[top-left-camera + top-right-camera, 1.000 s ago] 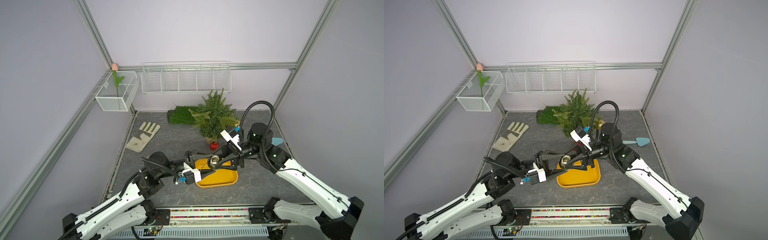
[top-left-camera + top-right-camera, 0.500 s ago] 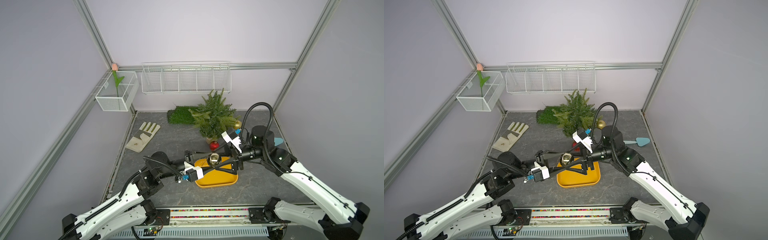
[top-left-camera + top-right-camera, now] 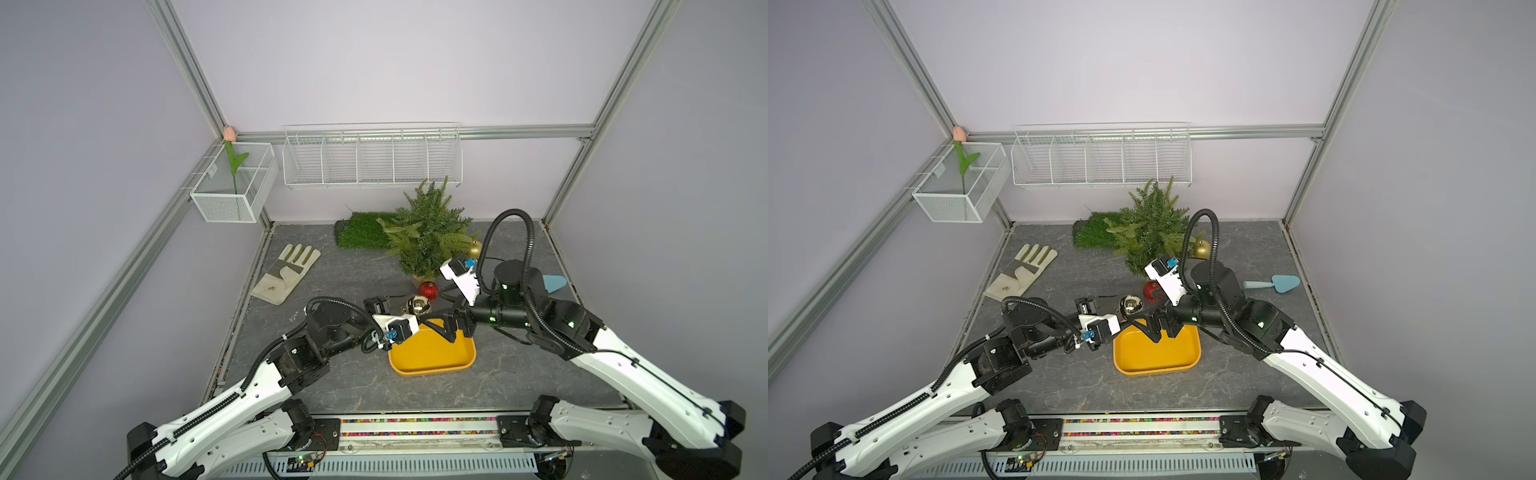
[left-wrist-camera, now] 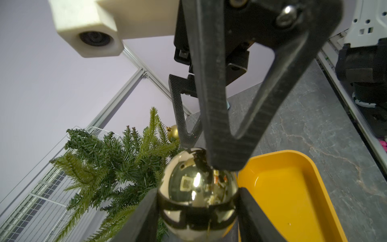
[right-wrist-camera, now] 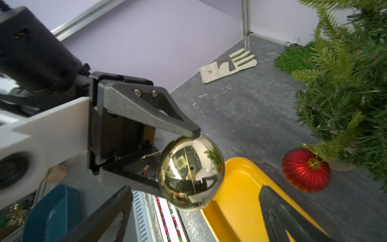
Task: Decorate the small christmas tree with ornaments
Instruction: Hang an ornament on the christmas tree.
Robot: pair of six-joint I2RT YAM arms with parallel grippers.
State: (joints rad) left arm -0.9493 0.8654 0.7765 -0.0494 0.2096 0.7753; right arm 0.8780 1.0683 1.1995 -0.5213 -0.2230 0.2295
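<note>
One gold bauble [image 5: 190, 171] pinched by left gripper [image 4: 196, 209] at yellow tray's [image 3: 432, 357] 12 o'clock rim | right gripper [image 3: 436, 328] spread wide, just beside it | small christmas tree [image 3: 424, 237] farther toward 12 o'clock | red bauble [image 3: 427, 290] at tree's 6 o'clock, gold bauble [image 3: 473, 249] at 3 o'clock

Gold bauble [image 5: 189, 174] mirror-glossy; red bauble [image 5: 305, 169] ribbed, shiny; yellow tray [image 5: 240, 199] glossy plastic; glove [image 5: 228, 65] cloth.

Bright, diffuse light, faint shadows on grey marbled worktop [image 3: 332, 270], glare on mirror-like gold bauble [image 5: 189, 174], blurry wrist-view edges.
</note>
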